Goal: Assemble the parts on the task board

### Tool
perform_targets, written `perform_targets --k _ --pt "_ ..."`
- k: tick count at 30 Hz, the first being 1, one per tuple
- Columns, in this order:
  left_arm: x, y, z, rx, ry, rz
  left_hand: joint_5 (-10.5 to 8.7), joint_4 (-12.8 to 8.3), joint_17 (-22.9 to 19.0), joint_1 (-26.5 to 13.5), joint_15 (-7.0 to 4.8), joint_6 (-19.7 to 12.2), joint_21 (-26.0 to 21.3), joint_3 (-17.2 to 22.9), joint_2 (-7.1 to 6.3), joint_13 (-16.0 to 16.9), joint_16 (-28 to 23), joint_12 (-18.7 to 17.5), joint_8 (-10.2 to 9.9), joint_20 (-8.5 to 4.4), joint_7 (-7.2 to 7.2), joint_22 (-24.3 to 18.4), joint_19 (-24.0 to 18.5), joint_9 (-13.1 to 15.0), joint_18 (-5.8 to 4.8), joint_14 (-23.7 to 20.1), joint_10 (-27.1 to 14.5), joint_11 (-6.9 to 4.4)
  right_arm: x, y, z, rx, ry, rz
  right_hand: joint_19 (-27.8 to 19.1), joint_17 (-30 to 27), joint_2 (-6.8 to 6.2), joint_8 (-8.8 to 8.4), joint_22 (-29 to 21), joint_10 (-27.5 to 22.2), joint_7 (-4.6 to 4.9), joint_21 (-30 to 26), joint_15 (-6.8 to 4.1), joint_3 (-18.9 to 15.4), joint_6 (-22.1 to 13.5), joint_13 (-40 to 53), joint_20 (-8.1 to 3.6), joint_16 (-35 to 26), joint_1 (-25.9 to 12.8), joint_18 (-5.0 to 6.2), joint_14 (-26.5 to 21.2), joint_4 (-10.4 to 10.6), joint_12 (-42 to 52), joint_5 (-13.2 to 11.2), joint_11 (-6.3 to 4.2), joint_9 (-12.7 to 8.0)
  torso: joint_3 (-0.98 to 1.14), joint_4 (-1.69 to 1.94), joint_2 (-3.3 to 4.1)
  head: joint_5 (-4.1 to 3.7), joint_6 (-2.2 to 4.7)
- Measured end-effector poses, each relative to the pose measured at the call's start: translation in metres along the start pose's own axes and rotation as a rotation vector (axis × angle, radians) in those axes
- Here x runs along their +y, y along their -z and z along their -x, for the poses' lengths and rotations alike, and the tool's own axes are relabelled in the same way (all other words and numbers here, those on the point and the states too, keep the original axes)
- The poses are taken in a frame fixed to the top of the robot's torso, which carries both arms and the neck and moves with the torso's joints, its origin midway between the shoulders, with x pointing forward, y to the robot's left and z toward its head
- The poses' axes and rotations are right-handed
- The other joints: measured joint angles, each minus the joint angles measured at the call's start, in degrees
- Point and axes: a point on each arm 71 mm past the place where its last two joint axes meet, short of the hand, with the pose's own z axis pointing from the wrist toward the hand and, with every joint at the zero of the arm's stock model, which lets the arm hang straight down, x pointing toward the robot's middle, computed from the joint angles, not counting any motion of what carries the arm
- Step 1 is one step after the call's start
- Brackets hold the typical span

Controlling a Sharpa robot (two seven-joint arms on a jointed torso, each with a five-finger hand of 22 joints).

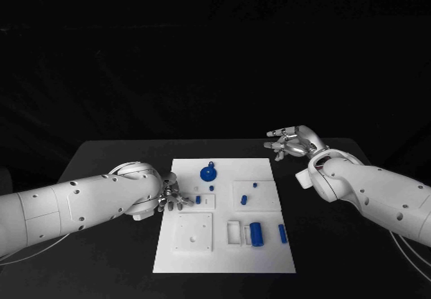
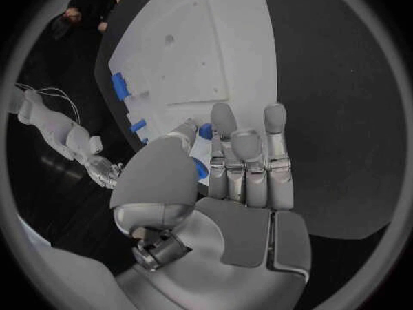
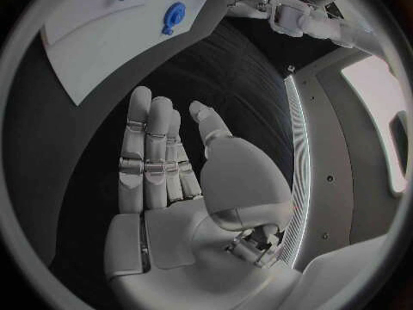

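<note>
You see six blue parts (image 1: 257,233) on the task board (image 1: 269,261), the big cylinder's long axis front-to-back; left hand (image 1: 172,194) closed and right hand (image 1: 289,143) partly open, holding nothing

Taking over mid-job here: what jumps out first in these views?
The white task board stands out in the middle of the black table, with blue parts scattered on it; the largest is a blue cylinder near its front right. The left hand hovers at the board's left edge, fingertips by a small blue part. The right hand is raised off the board, past its far right corner, fingers apart and holding nothing.
</note>
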Motion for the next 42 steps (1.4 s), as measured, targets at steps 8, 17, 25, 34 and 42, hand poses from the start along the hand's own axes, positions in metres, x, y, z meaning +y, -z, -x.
perform_targets --k 8,17,25,34,42 --pt "0.005 0.001 0.001 -0.012 0.011 0.004 0.00 1.7 -0.3 1.1 0.21 -0.4 -0.6 -7.4 -1.35 0.9 -0.5 -1.5 0.0 0.00 0.43 0.0 0.0 -0.5 0.00 -0.2 0.0 0.00 0.000 0.000 0.000 -0.001 0.000 -0.001 0.0 0.0 0.00 0.00 0.0 0.0 0.00 0.0 0.00 0.0 0.0 0.0 0.00 0.0 0.0 0.00 0.0 0.0 0.0 0.0 0.00 0.0 -0.03 0.02 -0.03 -0.02 0.04" --pt "0.007 0.002 0.002 -0.023 0.026 0.002 0.00 1.8 -0.7 1.2 0.01 -0.6 -1.0 -8.7 -1.76 1.3 -1.0 -2.7 0.0 0.00 0.63 0.0 0.0 -0.8 0.00 -0.4 0.0 0.00 -0.001 0.000 0.000 -0.001 0.001 -0.001 0.0 0.0 0.00 0.00 0.0 0.0 0.00 0.0 0.00 0.0 0.0 0.0 0.00 0.0 0.0 0.00 0.0 0.0 0.0 0.0 0.00 0.0 -0.03 0.02 -0.02 0.03 0.10" --pt "0.014 0.005 0.007 -0.040 0.069 0.002 0.00 1.8 -2.3 1.2 0.42 -2.8 -2.9 -8.7 -1.76 1.2 -3.7 -6.3 0.0 0.22 1.34 0.0 -0.2 -1.9 0.00 -1.2 0.1 0.72 -0.001 0.000 0.001 -0.002 0.001 -0.002 0.0 0.0 0.00 0.00 0.0 0.0 0.00 0.0 0.00 0.0 0.0 0.0 0.00 0.0 0.0 0.00 0.0 0.0 0.0 0.0 0.00 0.0 -0.01 0.02 -0.01 -0.01 0.18" --pt "0.023 0.013 0.024 -0.056 0.174 -0.008 0.00 1.8 -5.2 0.7 0.94 -6.8 -6.7 -8.7 -1.31 0.6 -5.0 -10.9 0.3 0.46 2.67 0.0 -0.4 -10.2 0.00 -2.6 0.1 1.14 -0.002 0.000 0.002 -0.003 0.002 -0.004 0.0 0.0 0.00 0.00 0.0 0.0 0.00 0.0 0.00 0.0 0.0 0.0 0.00 0.0 0.0 0.00 0.0 0.0 0.0 0.0 0.00 0.0 0.02 0.05 -0.04 -0.03 0.27" --pt "0.028 0.018 0.039 -0.072 0.261 -0.012 4.27 -1.6 -6.5 1.6 1.15 -7.5 -8.7 -9.1 4.10 -0.3 -6.0 -13.7 0.3 0.73 3.17 0.0 -0.1 -12.2 0.00 -2.8 0.1 1.51 -0.002 0.001 0.002 -0.004 0.003 -0.004 0.0 0.0 0.00 0.00 0.0 0.0 0.00 0.0 0.00 0.0 0.0 0.0 0.00 0.0 0.0 0.00 0.0 0.0 0.0 0.0 0.00 0.0 -0.01 0.05 -0.03 0.10 0.38"
